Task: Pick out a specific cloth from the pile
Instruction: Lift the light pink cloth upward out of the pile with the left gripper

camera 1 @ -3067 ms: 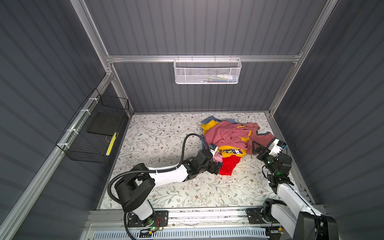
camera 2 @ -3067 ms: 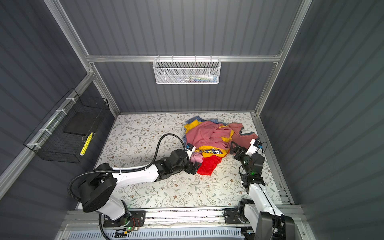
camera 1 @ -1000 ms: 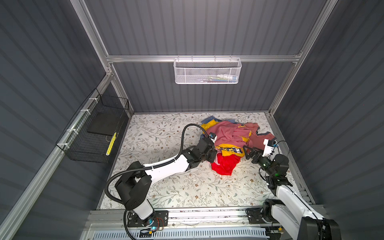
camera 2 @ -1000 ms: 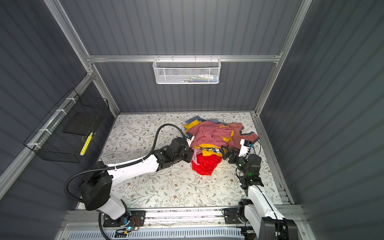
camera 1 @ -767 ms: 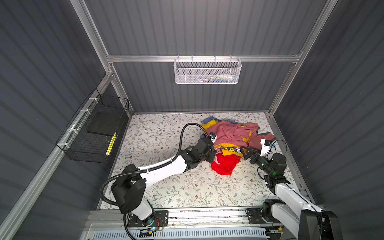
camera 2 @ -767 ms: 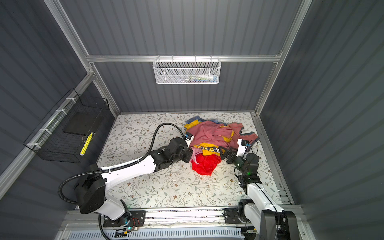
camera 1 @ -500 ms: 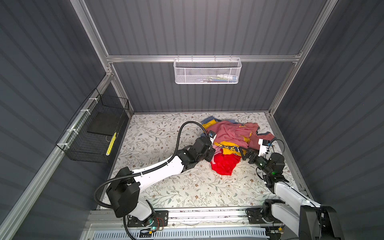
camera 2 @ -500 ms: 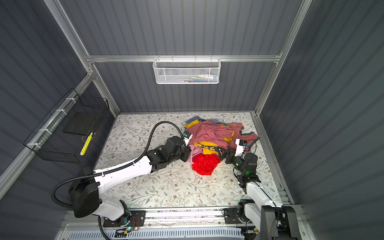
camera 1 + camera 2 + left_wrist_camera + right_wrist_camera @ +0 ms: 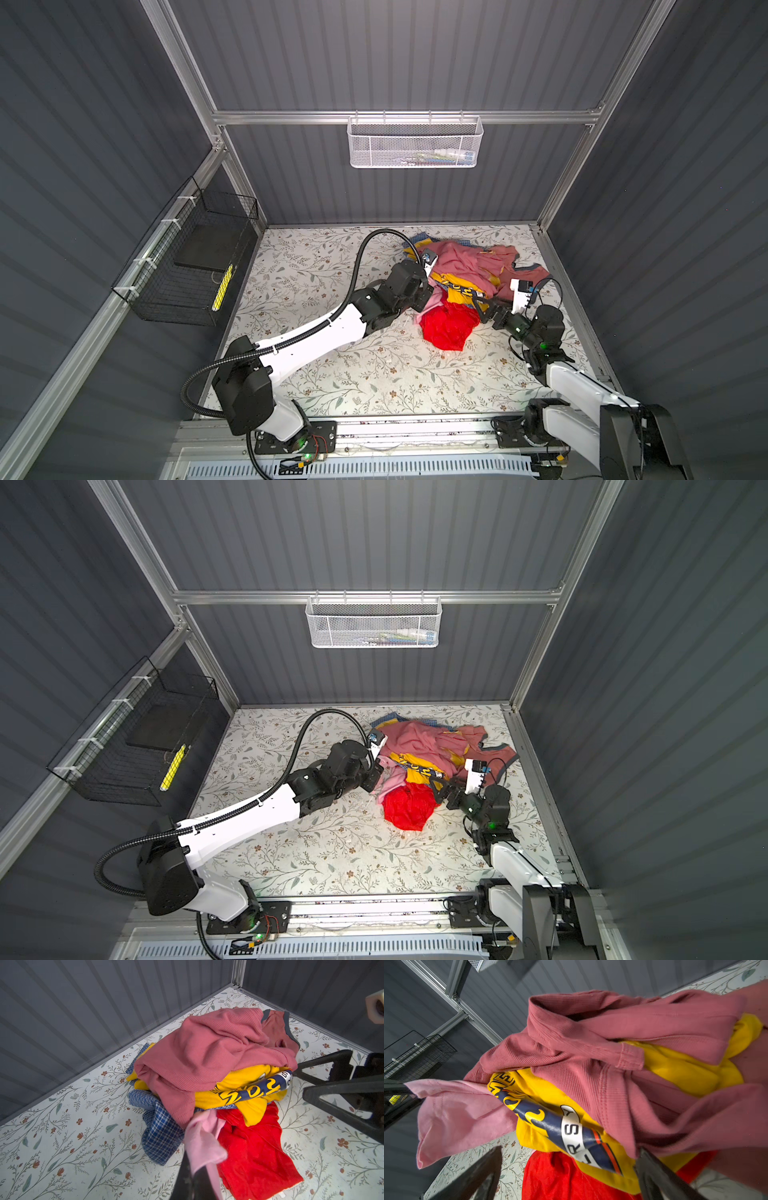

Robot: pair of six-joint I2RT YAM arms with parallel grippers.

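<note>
The pile (image 9: 457,262) (image 9: 419,737) lies at the back right of the floor, with a dusty-rose top over yellow, blue-checked and red garments. A corner of the light pink cloth (image 9: 434,300) (image 9: 390,785) (image 9: 202,1142) (image 9: 456,1113) sticks out at the pile's near left, between the checked and red pieces. My left gripper (image 9: 423,297) (image 9: 374,781) (image 9: 197,1167) is shut on that corner. My right gripper (image 9: 484,309) (image 9: 440,789) (image 9: 569,1153) stands open at the pile's near right edge, its fingers either side of the yellow garment's (image 9: 612,1159) hanging edge, above the red garment (image 9: 446,326) (image 9: 560,1178).
A black wire basket (image 9: 187,266) hangs on the left wall and a white mesh basket (image 9: 415,143) on the back wall. The pile sits close to the back right corner (image 9: 236,986). The flowered floor (image 9: 332,374) stretches bare to the left and front.
The right gripper has moved left, in against the pile's edge. The left arm has stretched further out and raised its elbow, and its gripper has closed on the pink corner.
</note>
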